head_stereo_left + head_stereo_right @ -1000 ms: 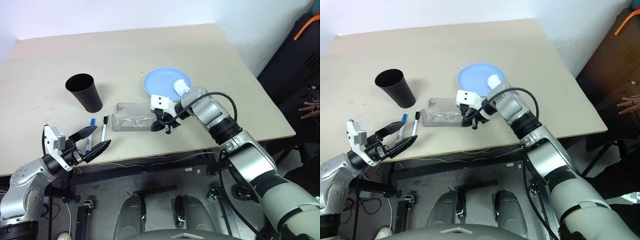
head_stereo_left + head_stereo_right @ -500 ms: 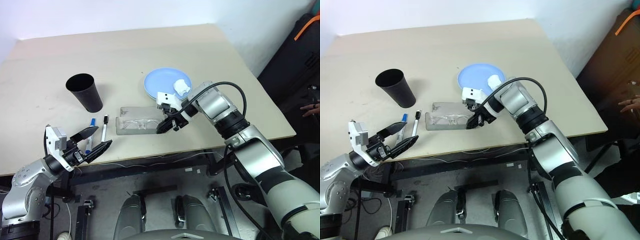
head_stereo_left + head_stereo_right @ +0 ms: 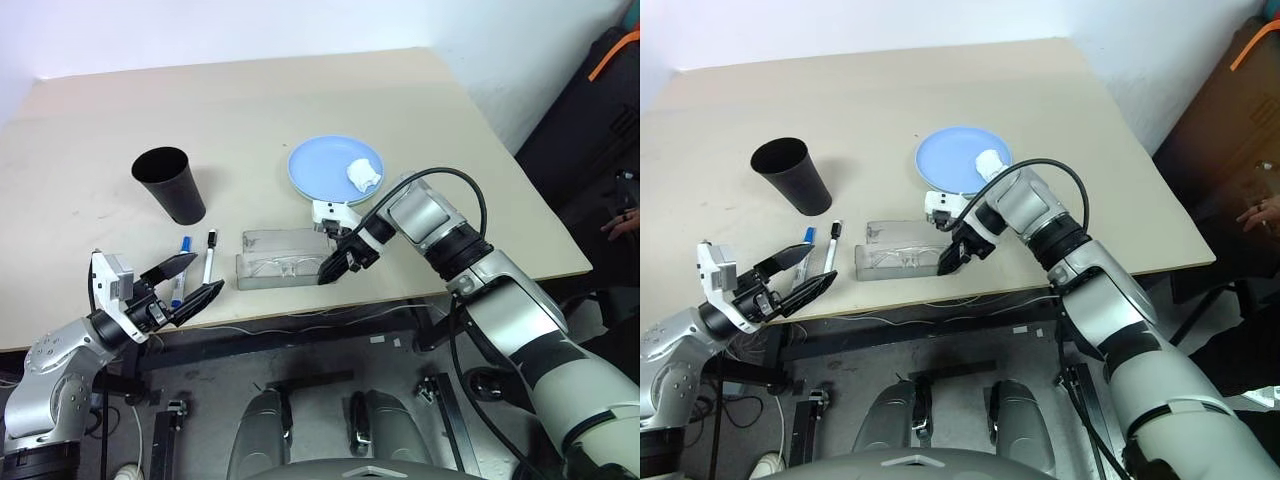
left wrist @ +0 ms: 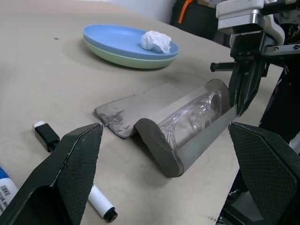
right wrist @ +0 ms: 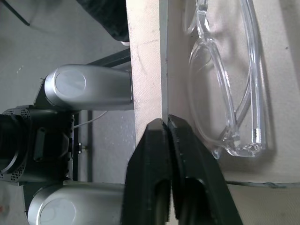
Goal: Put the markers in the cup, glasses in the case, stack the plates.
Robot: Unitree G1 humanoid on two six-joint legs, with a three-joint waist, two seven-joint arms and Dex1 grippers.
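Observation:
The grey case (image 3: 262,240) lies open near the table's front edge with the clear glasses (image 5: 225,93) inside it. My right gripper (image 3: 326,277) points down at the case's right end, shut on its thin front wall (image 5: 162,70). The light blue plate (image 3: 325,165) sits stacked on the mint green plate (image 4: 117,58) behind the case. The black cup (image 3: 170,185) stands upright at the left. Two markers lie in front of it, blue-capped (image 3: 184,246) and black-capped (image 3: 209,257). My left gripper (image 3: 204,272) hovers open just in front of the markers, with nothing in it.
A crumpled white tissue (image 3: 363,174) rests on the blue plate. The case's front wall (image 3: 285,281) lies close to the table's front edge (image 3: 300,308). A person's hand (image 3: 625,215) shows at the far right beside dark equipment (image 3: 590,110).
My right gripper has swung round and drawn back towards the front edge, and the case has slid a little to the right with it. The left arm has kept still.

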